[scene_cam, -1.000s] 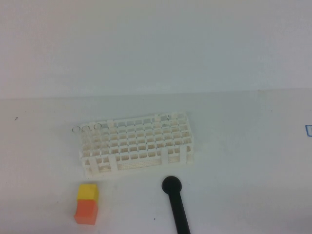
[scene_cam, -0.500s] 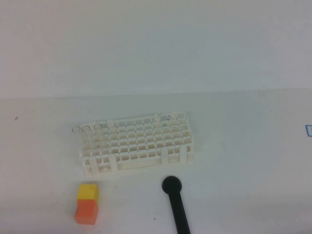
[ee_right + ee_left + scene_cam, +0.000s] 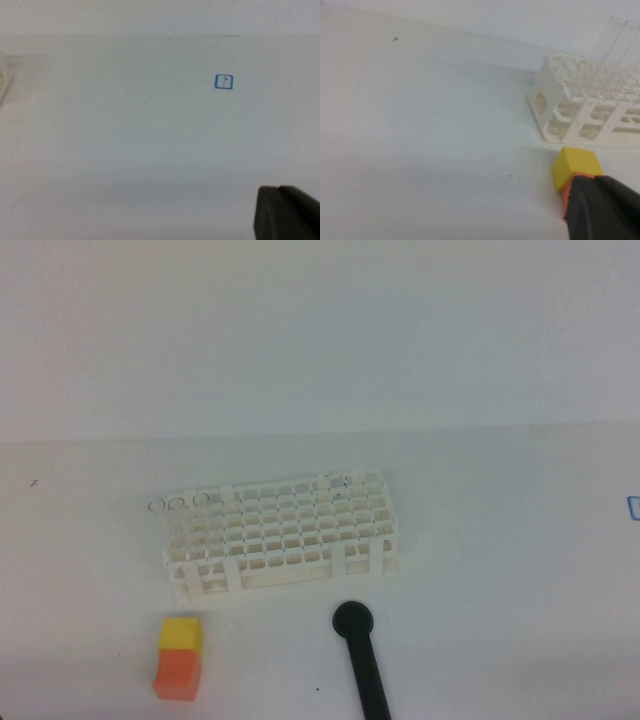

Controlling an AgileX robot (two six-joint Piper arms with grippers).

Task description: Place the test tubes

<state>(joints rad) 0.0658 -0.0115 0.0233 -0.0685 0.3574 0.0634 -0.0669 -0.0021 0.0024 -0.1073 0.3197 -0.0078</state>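
Observation:
A white test tube rack [image 3: 285, 535] stands mid-table. Three clear test tubes [image 3: 177, 504] show as rims along its far left corner, and another clear rim [image 3: 340, 481] sits near its far right. In the left wrist view the rack [image 3: 580, 107] is ahead with clear tubes [image 3: 615, 42] rising from it. My left gripper [image 3: 576, 184] is low over the table, shut and empty, its dark tip in front of a yellow and orange block [image 3: 572, 167]. My right gripper [image 3: 272, 194] is shut and empty over bare table. Neither gripper appears in the high view.
The yellow and orange block [image 3: 180, 657] lies in front of the rack's left end. A black rod with a round head [image 3: 353, 621] lies in front of the rack's right half, running off the near edge. A small blue square mark [image 3: 223, 81] is on the table at the right.

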